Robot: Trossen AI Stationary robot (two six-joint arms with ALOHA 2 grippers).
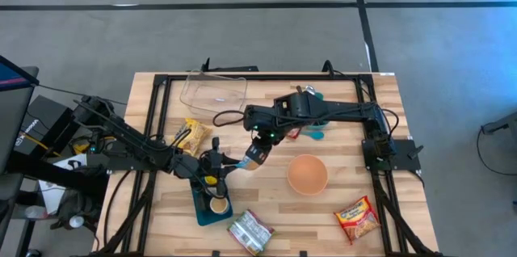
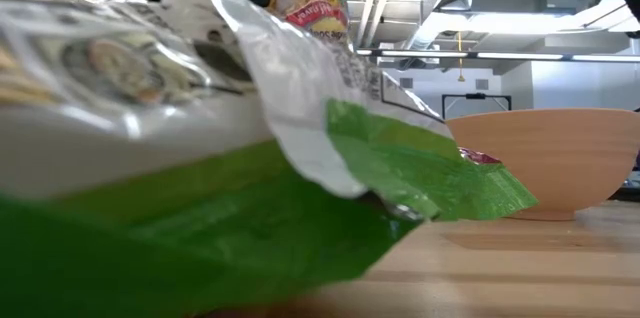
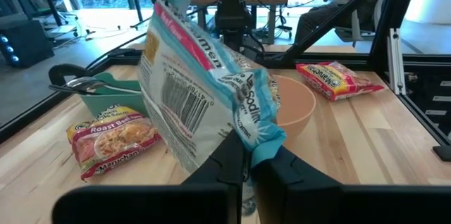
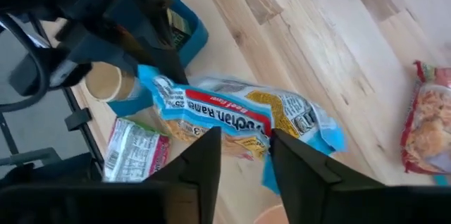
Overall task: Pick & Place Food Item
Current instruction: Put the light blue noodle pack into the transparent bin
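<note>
A light-blue ramen packet (image 3: 201, 83) with a barcode and a red band hangs in the air above the middle of the table (image 1: 254, 157), between my two grippers. My left gripper (image 3: 246, 164) reaches in from the table's left and is shut on the packet's lower end. My right gripper (image 4: 244, 143) comes down from above with a gap between its fingers. The packet's upper end (image 4: 232, 122) lies in that gap; I cannot tell whether the fingers touch it. A tan bowl (image 1: 308, 174) stands just right of the packet. My left gripper pinches the packet's lower sealed edge (image 3: 248, 145) between its two fingers. The fingers lie about level and come from the table's left. The packet stands up above them, tilted, and clear of the table.
A red ramen packet (image 1: 357, 216) lies near the front right and a green-and-white packet (image 1: 250, 231) at the front edge. A blue tray (image 1: 202, 208) with a cup sits under my left gripper. A yellow packet (image 1: 192, 136) and a clear container (image 1: 214, 90) lie behind it. A roast-beef packet (image 3: 113, 136) lies by a teal holder (image 3: 95, 97).
</note>
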